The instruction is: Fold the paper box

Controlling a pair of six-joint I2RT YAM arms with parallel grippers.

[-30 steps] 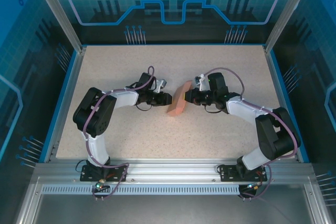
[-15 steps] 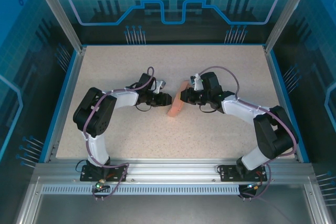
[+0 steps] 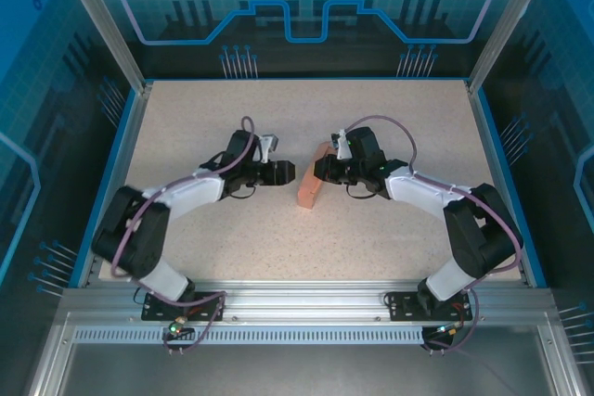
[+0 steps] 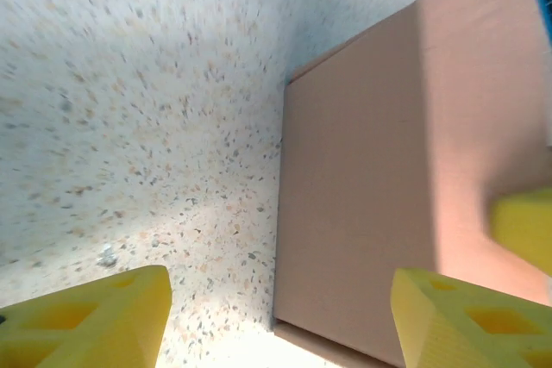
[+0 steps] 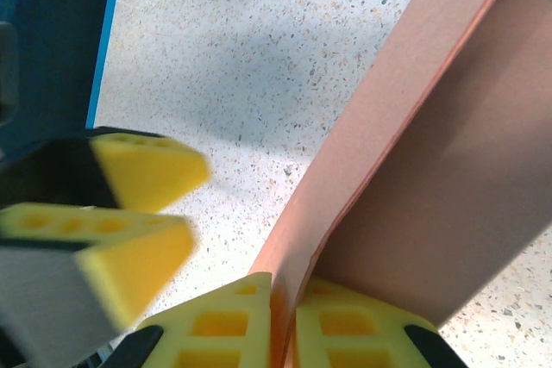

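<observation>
Speckled table bears paper box, right gripper pinching its wall

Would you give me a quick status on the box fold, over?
Left gripper open, just short of the paper box. Right gripper shut on one box wall. Nothing in the way.

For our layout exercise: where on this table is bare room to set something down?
Free: the far strip along the table's back edge; the near middle by the front rail. Crowded: centre, around left pincer, right pincer and paper box.
</observation>
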